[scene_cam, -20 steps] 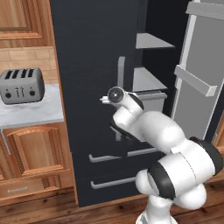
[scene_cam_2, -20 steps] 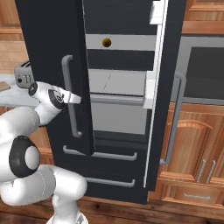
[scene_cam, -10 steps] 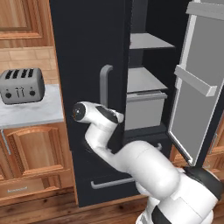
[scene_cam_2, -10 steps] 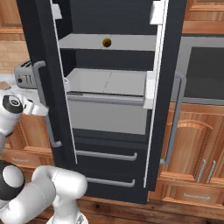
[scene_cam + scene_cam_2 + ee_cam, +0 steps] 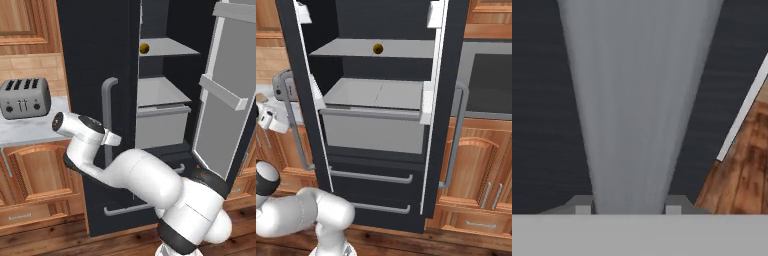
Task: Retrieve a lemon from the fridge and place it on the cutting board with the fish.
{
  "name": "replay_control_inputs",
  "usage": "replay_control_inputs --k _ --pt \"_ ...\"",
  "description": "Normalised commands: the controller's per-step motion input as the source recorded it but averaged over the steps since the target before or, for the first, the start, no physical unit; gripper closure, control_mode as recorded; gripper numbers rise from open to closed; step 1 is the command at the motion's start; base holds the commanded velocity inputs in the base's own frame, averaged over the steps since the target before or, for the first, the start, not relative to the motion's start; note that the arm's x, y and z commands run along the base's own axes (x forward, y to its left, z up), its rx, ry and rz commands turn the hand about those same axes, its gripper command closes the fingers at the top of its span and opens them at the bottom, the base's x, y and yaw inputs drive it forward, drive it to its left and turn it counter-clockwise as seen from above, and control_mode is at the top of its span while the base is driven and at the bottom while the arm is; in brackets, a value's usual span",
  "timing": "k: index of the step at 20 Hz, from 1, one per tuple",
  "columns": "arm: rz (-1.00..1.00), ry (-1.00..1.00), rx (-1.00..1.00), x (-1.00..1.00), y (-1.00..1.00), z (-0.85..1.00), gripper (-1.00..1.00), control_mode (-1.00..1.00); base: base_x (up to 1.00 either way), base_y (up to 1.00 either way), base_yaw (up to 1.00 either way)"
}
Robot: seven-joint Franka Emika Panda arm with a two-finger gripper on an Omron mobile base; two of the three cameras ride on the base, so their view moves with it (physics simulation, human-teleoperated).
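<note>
The toaster (image 5: 24, 98) is seen on the tabletop (image 5: 25, 131) at left; the gripper (image 5: 111, 139) is clamped on the fridge (image 5: 95, 60) door handle (image 5: 106, 120). The lemon (image 5: 144, 48) sits on the upper shelf (image 5: 167, 47). A slipped hold could let the door drift shut

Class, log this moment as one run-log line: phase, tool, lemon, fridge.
phase: opening left door | tool: shut on door handle | lemon: on upper shelf, untouched | fridge: both doors open

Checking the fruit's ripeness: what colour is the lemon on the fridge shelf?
Yellow-olive; the lemon shows best in the right base view.
</note>
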Motion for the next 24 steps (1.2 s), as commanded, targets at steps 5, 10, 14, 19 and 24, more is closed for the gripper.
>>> replay_control_inputs --k 5,10,14,19,24 --pt "-0.02 0.06 -0.03 -0.08 0.35 0.0 -1.0 -1.0 0.0 0.0 0.0" --pt "-0.05 0.0 -0.02 -0.6 0.07 0.0 -1.0 -1.0 0.0 0.0 0.0" --pt "-0.11 0.13 0.05 -0.53 -0.43 0.01 -1.0 -1.0 0.0 0.0 0.0" --pt "-0.06 0.06 0.21 -0.96 -1.0 0.01 -1.0 -1.0 0.0 0.0 0.0" --pt "0.11 0.02 0.21 -0.95 -0.87 0.18 -1.0 -1.0 0.0 0.0 0.0"
